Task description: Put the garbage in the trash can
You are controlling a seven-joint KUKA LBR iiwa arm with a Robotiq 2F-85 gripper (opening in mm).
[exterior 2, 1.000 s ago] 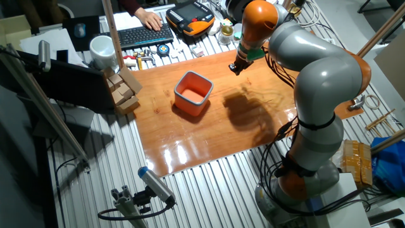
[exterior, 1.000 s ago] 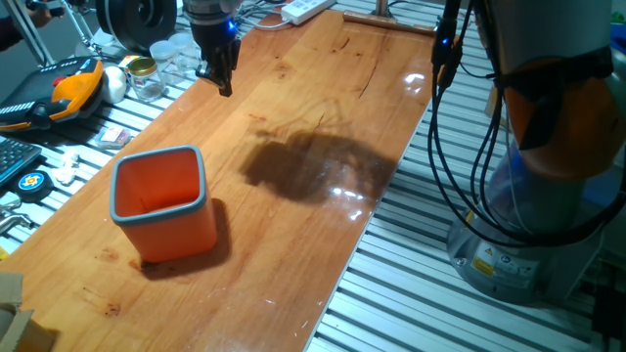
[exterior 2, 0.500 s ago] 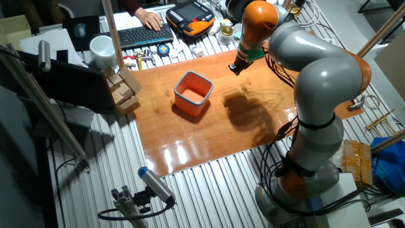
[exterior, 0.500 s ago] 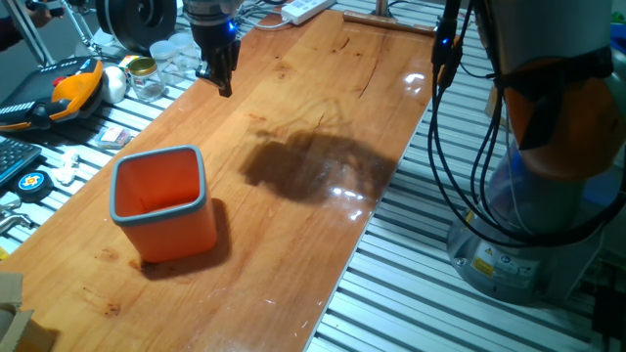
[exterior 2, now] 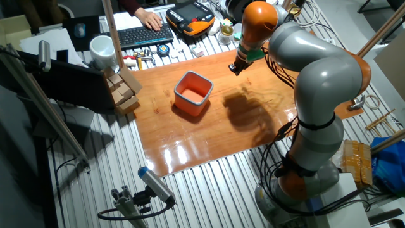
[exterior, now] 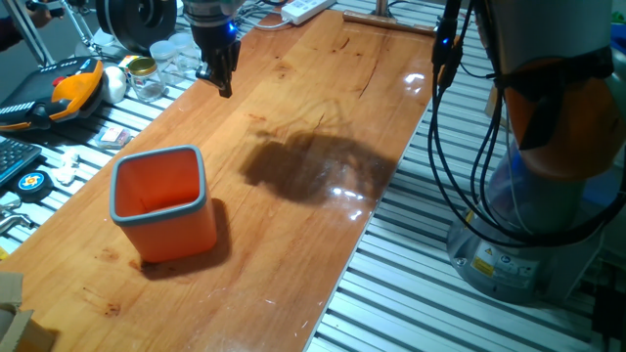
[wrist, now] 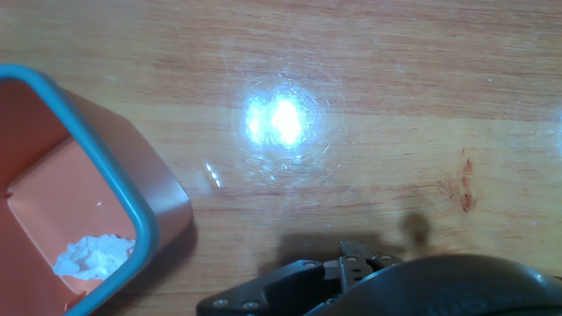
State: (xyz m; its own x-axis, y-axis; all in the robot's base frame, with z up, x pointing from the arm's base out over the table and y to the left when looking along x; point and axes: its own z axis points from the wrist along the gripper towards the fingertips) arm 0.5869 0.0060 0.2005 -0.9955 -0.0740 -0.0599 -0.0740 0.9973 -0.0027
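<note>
The trash can is an orange bin with a grey rim, standing on the wooden table's left part. In the hand view its rim fills the lower left corner, and the garbage, a crumpled white wad, lies on its floor. The fixed views hide the wad behind the bin's wall. My gripper hangs above the wooden table top, in from its edges, well away from the bin. Its two dark fingers point down, shut together, with nothing between them.
Off the table's far left edge are glass jars, a white ball and an orange-and-black tool. A keyboard, a mug and wooden blocks lie beyond the bin. Cables hang by the arm's base.
</note>
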